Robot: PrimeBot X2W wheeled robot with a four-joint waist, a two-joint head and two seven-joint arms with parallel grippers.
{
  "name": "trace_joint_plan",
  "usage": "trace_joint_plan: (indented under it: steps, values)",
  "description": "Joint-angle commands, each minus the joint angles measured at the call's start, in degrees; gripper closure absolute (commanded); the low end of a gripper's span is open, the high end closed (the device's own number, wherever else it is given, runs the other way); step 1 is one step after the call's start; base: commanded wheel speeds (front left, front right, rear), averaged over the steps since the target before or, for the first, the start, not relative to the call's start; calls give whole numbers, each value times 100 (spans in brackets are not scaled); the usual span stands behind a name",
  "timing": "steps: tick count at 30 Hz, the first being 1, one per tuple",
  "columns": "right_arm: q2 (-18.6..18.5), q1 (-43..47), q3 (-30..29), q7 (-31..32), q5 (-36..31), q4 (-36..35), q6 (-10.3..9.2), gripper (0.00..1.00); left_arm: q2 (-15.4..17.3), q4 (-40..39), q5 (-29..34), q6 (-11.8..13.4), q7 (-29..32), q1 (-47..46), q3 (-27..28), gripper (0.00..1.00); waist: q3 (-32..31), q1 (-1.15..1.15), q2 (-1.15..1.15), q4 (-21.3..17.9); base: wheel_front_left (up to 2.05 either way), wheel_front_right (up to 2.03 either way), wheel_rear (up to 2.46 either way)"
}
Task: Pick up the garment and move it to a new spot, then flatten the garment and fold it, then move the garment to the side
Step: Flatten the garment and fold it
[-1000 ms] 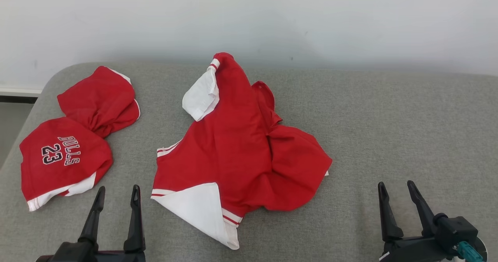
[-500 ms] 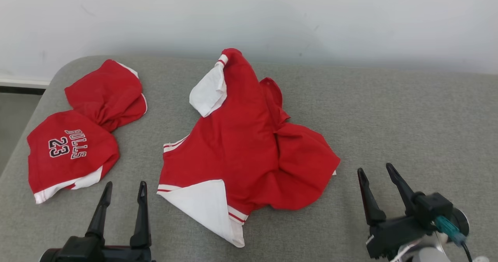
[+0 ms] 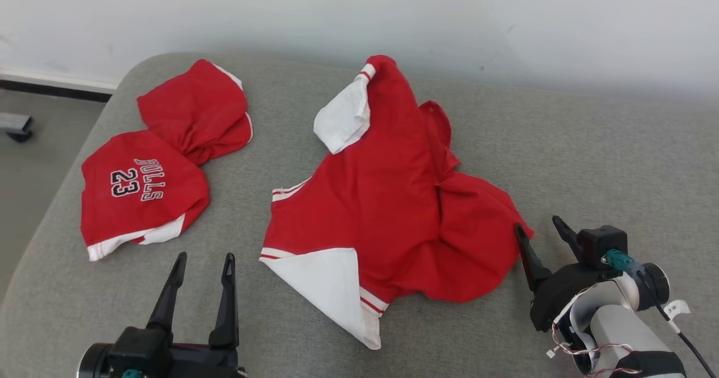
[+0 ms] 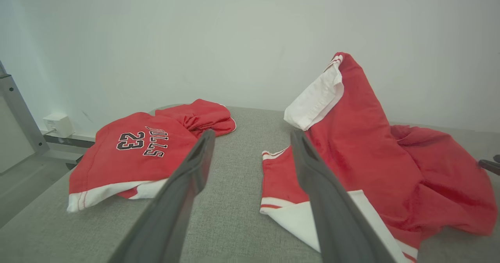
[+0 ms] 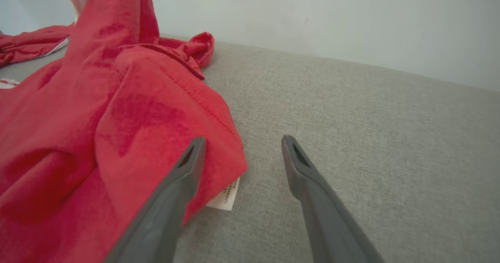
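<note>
Red garment (image 3: 387,209) crumpled mid-frame, white lining corners showing. Right gripper (image 3: 537,223) lower right, spread, empty, at garment edge; left gripper (image 3: 205,255) lower left, likewise.

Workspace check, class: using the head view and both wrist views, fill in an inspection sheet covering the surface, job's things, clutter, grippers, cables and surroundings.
Surface: grey fabric-covered table, rounded far-left corner.
Job's things: crumpled red jersey at centre, white inside turned out at its near corner; white label peeping from under its right edge.
Clutter: second red jersey, printed BULLS 23, bunched at left, apart from the first.
Grippers: left gripper open over bare surface; right gripper open at the crumpled red jersey's right edge, contact unclear.
Cables: teal plug with dark cable on right wrist; thin loose wires below.
Surroundings: pale wall; grey floor at left; white wall box.
</note>
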Motion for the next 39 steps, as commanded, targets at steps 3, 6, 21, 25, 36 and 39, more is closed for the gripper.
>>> trace_joint_plan:
  steps: [3, 6, 21, 25, 36, 39]
  values:
    - [21, -251, 62, -16, 230, 559, -13, 0, -36, 72, -20, -37, -19, -134, -69, 0, 117, 0, 0, 231, 0, 0, 0]
    - [136, -387, 125, 24, 513, 987, -13, 8, -43, 113, -33, -26, -19, -155, -101, 0, 156, 0, 0, 293, 0, 0, 0]
    - [-283, 158, -122, -249, 1059, 8, -13, 100, -56, 203, -53, -29, -19, 23, -47, 0, -141, 0, 0, -115, 0, 0, 0]
    - [-423, 871, -470, -251, 966, -673, -13, 100, -59, 184, -76, -29, -19, 97, -21, 0, -190, 0, 0, -289, 0, 0, 0]
    - [-178, 2098, -870, -163, 1057, -1500, -13, 100, -64, 219, -138, -29, -19, 39, -56, 0, -95, 0, 0, -435, 0, 0, 0]
    - [-46, 2189, -895, -190, 1127, -1736, -13, 100, -65, 241, -154, -29, -19, 23, -61, 0, -130, 0, 0, -407, 0, 0, 0]
